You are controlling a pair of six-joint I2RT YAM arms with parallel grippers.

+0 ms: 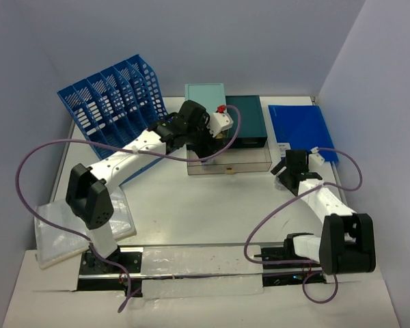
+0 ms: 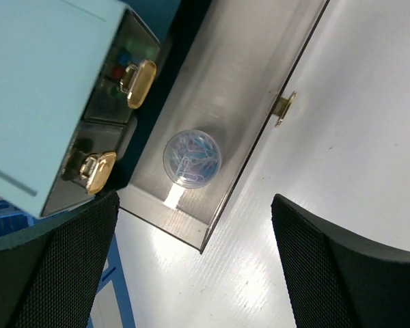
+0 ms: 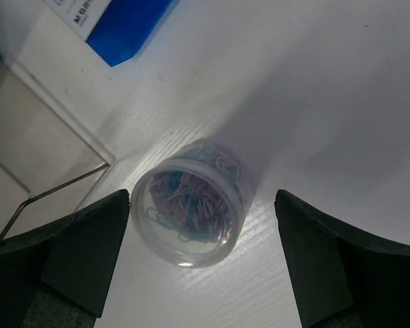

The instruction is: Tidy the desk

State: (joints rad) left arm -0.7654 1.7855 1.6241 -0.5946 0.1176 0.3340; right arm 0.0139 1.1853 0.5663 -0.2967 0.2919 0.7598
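Note:
On the white desk [image 1: 212, 205], a clear drawer [image 1: 249, 164] stands pulled out of the teal drawer boxes [image 1: 205, 94]. In the left wrist view a small clear jar of coloured paper clips [image 2: 193, 158] sits inside the drawer [image 2: 219, 96]. My left gripper [image 1: 206, 145] hovers above the drawer's near corner, open [image 2: 191, 205] and holding nothing. A second clear jar of paper clips [image 3: 189, 203] stands on the desk just right of the drawer. My right gripper [image 3: 201, 198] straddles it, open, its left finger [image 3: 75, 246] close to the jar. From above, the right gripper [image 1: 285, 167] partly hides this jar.
A blue slotted file rack [image 1: 113, 102] stands at the back left. A dark teal box [image 1: 249, 116] sits beside the light one. A blue folder [image 1: 302, 128] lies at the back right. A clear plastic sleeve [image 1: 78, 232] lies at the front left.

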